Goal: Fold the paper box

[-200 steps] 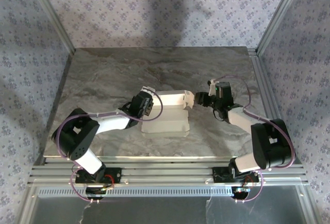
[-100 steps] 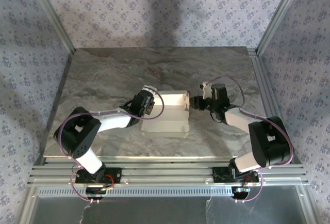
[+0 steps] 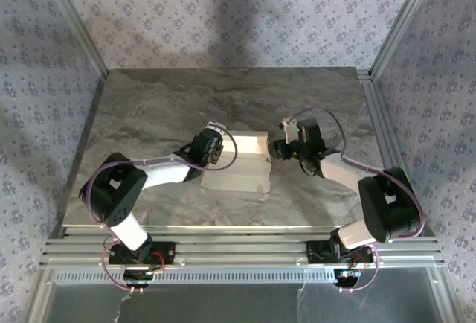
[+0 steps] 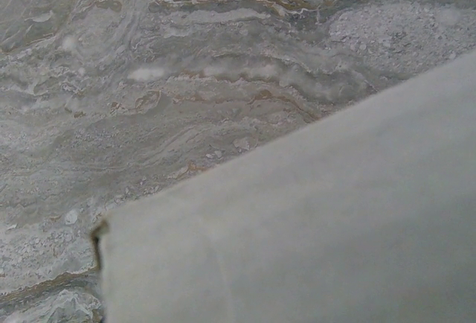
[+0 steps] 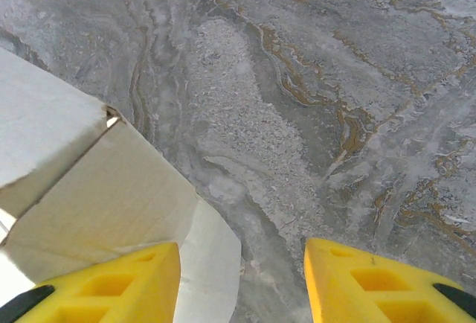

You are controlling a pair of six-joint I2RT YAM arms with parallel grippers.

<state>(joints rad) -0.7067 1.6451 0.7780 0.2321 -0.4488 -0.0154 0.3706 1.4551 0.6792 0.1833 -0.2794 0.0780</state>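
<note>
Cardboard work at mid-desk: the white box (image 3: 236, 167) sits partly folded on the marbled desk (image 3: 149, 107), between two robot arms. The left hand (image 3: 213, 149) is at the box's left end with its fingers closed tight; whether any card is pinched between them cannot be told. From that wrist, a pale panel (image 4: 312, 234) of the box slants across the grey stone. The right hand (image 3: 272, 150) hovers at the box's right end. Its yellow fingers (image 5: 111, 282) are set moderately apart with nothing gripped between them. A rounded flap (image 5: 214, 257) of the box lies just beside one finger.
</note>
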